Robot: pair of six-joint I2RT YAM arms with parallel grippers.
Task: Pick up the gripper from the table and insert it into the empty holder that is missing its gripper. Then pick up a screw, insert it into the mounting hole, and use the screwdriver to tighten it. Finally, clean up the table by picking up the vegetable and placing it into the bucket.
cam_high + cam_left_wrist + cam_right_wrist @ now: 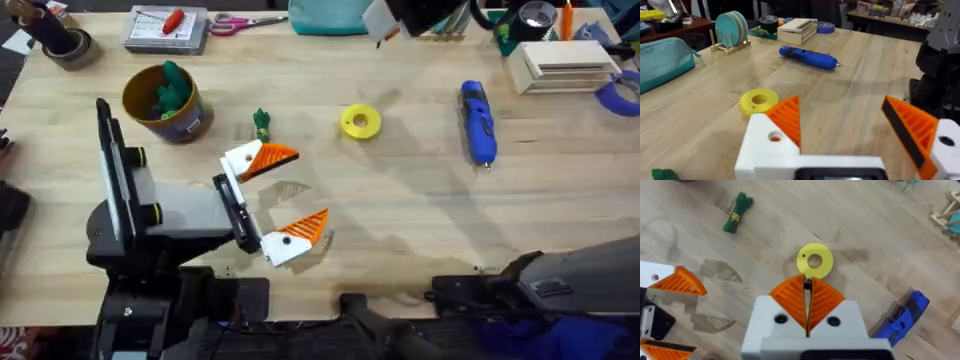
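Note:
My left gripper (pixel 283 197) (pixel 839 102) rests open just above the table, and each white holder carries an orange ribbed finger; which one is the task's gripper I cannot tell. A mounting hole (pixel 775 136) shows in one holder. High over the flat yellow ring (pixel 814 261), my right gripper (pixel 807 287) is shut on a tiny dark piece that looks like a screw. The blue screwdriver (pixel 478 122) (pixel 809 57) (pixel 900 320) lies at the right. Between bucket and ring lies the green vegetable (pixel 261 124) (pixel 737 212). The yellow bucket (pixel 165 103) stands at the left with green toys inside.
Along the far edge are a screw box with a red tool (pixel 166 28), scissors (pixel 235 22), a teal pouch (pixel 662 62), a plate rack (pixel 731 30), a white box (pixel 562 62) and tape rolls (pixel 622 92). The right arm's grey link (pixel 580 270) crosses the near right corner.

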